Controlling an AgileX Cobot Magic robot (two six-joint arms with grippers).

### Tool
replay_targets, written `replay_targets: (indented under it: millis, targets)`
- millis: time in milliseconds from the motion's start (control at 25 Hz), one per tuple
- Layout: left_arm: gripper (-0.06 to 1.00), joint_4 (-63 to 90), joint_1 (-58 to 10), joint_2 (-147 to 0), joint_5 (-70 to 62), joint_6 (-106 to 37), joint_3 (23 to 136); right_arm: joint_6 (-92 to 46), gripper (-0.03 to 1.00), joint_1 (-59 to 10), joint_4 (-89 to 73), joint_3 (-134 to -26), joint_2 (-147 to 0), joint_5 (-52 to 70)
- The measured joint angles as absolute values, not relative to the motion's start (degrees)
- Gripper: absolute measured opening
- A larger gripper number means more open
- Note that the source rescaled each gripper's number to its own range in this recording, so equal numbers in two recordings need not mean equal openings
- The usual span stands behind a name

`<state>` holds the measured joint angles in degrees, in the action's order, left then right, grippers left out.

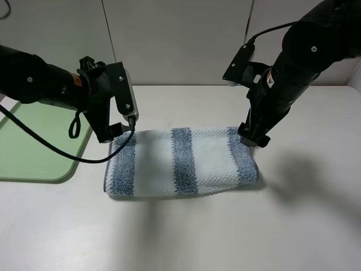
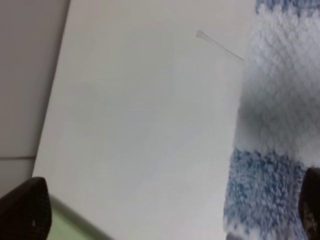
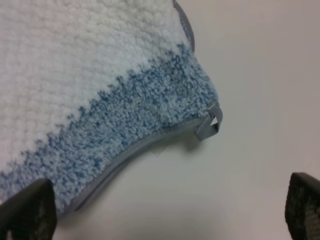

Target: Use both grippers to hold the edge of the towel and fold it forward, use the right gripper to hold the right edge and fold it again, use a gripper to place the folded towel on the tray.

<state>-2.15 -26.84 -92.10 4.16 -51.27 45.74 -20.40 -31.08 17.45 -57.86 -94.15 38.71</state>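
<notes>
Left gripper (image 1: 117, 133) hovers at the far left corner of the towel (image 1: 183, 164) in the high view, jaws apart and holding nothing. The right gripper (image 1: 254, 139) stands at the far right corner, equally spread and empty. I see the towel lying as a doubled strip in the middle of the table (image 1: 237, 231), with the tray (image 1: 34, 152) near its left end. I judge the forward fold done and the second fold next.

From the left wrist, the fingers (image 2: 25, 212) sit wide apart with bare table between them. Towel pile shows by one and a sliver of green tray by the other. Nothing is gripped.

From the right wrist, the fingers (image 3: 27, 210) stand either side of the towel's corner, where the grey hem (image 3: 140, 145) curves round and a small loop tag (image 3: 209, 125) sticks out. They don't touch the cloth. Next I'd need to lower this claw over both layers at the right edge, close on them, and carry them across toward the left.
</notes>
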Motion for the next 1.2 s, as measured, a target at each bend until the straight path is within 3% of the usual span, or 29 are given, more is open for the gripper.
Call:
replay_targets:
  millis: [1200]
  targets:
    - [0.98,-2.2,-26.8,-46.6,-41.3,-16.4,45.7,4.3,1.0,-31.1,6.4,-57.9,-94.2,46.1]
